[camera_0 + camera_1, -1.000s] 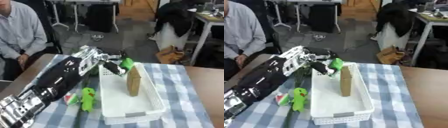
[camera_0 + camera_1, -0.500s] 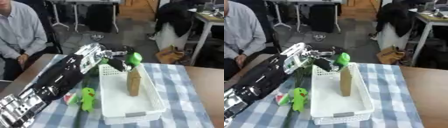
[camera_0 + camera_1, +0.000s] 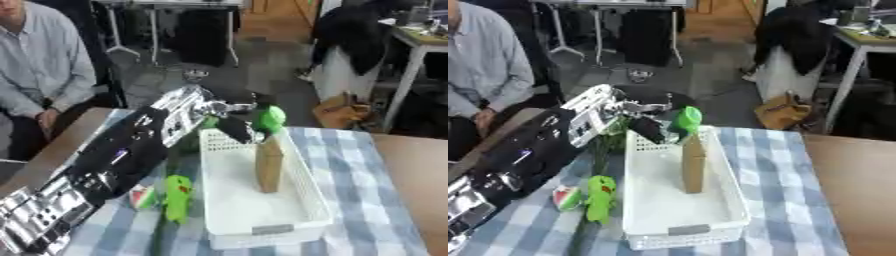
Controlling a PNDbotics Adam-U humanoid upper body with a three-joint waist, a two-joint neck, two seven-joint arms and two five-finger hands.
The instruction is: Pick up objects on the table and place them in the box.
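A placing step was judged to be in hand. The left hand (image 3: 234, 125), reaching in from the lower left of the frame to a little above centre, was seen with its fingers curled round a green object (image 3: 269, 117), which was held over the far end of the white box (image 3: 229, 235), just above the top of a tall brown block (image 3: 269, 163) standing upright inside it. The box lay on the blue checked tablecloth (image 3: 367, 165), right of centre.

The next move was judged to call for the green object to be lowered into the open floor of the box, clear of the brown block, and only then for the fingers to be straightened. Three things were left on the cloth to the left of the box, at lower left: a long-stemmed green plant, a green toy (image 3: 178, 196) and, just beside it, a small red and green piece (image 3: 140, 197), so further picks were judged to remain.

The right hand was shown in neither view.

Little was given by one eye that was withheld by the other. In the right eye view the green object (image 3: 684, 120) was set more clearly apart from the dark fingers, and more bare cloth was shown right of the box; in the left eye view more of the arm was shown.
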